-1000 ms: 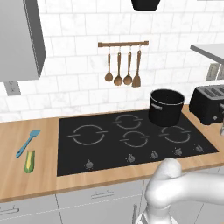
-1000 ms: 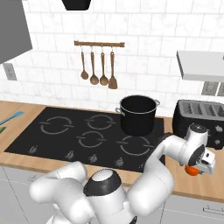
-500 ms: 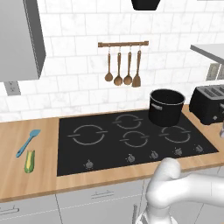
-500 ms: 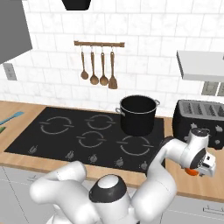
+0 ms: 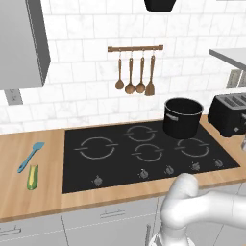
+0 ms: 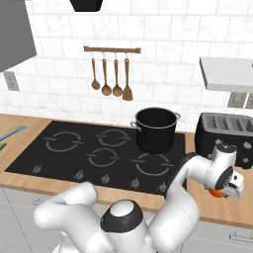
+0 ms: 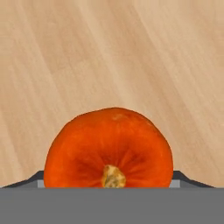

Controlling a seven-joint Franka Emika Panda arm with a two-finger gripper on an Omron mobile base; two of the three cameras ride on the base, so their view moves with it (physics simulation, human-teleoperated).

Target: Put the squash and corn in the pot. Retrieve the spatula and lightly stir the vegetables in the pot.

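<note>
The squash [image 7: 108,148] is a round orange one resting stem-up on the wooden counter to the right of the cooktop; it is also the orange patch [image 6: 214,193] under my hand. My gripper [image 7: 109,180] straddles it from above, with a dark fingertip [image 7: 40,178] against each flank. Whether the tips press on it I cannot tell. The black pot [image 5: 182,117] [image 6: 157,129] stands on the back right burner. Far left on the counter lie the yellow corn [image 5: 32,177] and, just behind it, the light-blue spatula [image 5: 30,156] [image 6: 13,132].
A black toaster [image 5: 230,114] [image 6: 225,134] stands behind my hand, with a grey shelf [image 6: 226,74] above it. Brown wooden spoons and a turner [image 5: 135,73] hang on a wall rail. The black cooktop [image 5: 144,150] separates the squash from the corn and spatula.
My hand has sunk slightly over the squash at the right end of the counter. The pot, corn and spatula have stayed put.
</note>
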